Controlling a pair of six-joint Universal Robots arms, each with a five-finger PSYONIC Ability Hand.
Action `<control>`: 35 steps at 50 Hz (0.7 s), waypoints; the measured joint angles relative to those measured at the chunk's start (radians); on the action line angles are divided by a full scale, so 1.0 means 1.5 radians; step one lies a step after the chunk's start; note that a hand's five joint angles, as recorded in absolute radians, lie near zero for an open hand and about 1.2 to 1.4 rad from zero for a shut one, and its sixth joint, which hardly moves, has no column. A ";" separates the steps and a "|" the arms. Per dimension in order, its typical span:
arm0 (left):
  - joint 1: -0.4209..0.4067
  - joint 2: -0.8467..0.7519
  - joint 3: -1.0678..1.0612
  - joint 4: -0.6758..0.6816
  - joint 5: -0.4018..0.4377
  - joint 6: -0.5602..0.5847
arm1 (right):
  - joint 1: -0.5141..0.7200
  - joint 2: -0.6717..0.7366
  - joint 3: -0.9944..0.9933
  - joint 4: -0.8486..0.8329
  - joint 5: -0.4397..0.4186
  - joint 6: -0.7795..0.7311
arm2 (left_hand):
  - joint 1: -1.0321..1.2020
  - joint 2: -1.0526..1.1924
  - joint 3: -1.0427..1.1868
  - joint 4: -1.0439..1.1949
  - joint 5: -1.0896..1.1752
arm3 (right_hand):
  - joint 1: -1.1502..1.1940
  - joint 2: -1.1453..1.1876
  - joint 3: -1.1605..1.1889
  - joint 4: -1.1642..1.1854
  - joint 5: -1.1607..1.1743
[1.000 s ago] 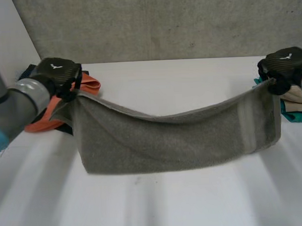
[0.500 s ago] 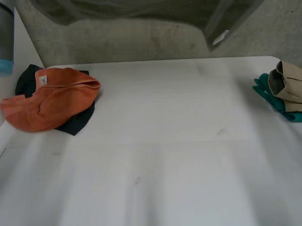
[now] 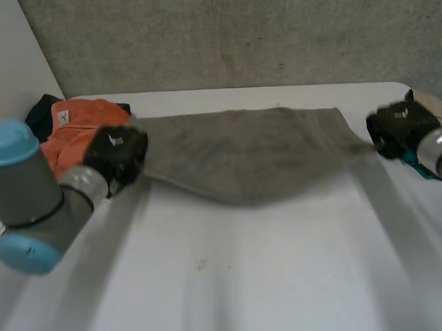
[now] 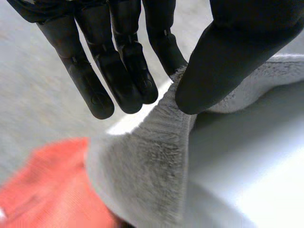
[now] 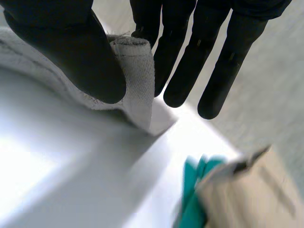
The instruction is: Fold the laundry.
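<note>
A grey towel [image 3: 242,150] hangs stretched between my two hands, low over the far half of the white table [image 3: 232,281], sagging in the middle. My left hand [image 3: 115,156] pinches the towel's left corner [image 4: 156,142] between thumb [image 4: 223,61] and straight fingers [image 4: 118,66]. At the other end, my right hand [image 3: 395,129] pinches the right corner [image 5: 135,71] between its thumb [image 5: 71,52] and fingers [image 5: 190,52].
An orange cloth [image 3: 74,123] lies on a dark garment [image 3: 41,114] at the table's far left, just behind my left hand. A folded beige cloth [image 5: 251,194] on a teal one [image 5: 194,190] lies at the far right edge.
The towel was held up in front of me, then swung high above the table. Now both hands have come down and it stretches low over the far half.
</note>
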 measured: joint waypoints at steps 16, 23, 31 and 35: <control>-0.012 0.313 -0.249 -0.408 0.023 0.114 | -0.220 -0.244 0.210 0.445 -0.061 -0.471 | 0.000 0.000 0.000 0.000 0.000 | 0.000 0.000 0.000 0.000 0.000; -0.015 0.311 -0.232 -0.445 0.020 0.136 | -0.252 -0.253 0.225 0.444 -0.114 -0.498 | 0.000 0.000 0.000 0.000 0.000 | 0.000 0.000 0.000 0.000 0.000; -0.022 0.155 -0.070 -0.311 0.000 0.147 | -0.158 -0.140 0.134 0.287 -0.075 -0.302 | 0.000 0.000 0.000 0.000 0.000 | 0.000 0.000 0.000 0.000 0.000; -0.024 0.082 0.008 -0.260 -0.016 0.148 | -0.118 -0.098 0.097 0.210 -0.040 -0.225 | 0.000 0.000 0.000 0.000 0.000 | 0.000 0.000 0.000 0.000 0.000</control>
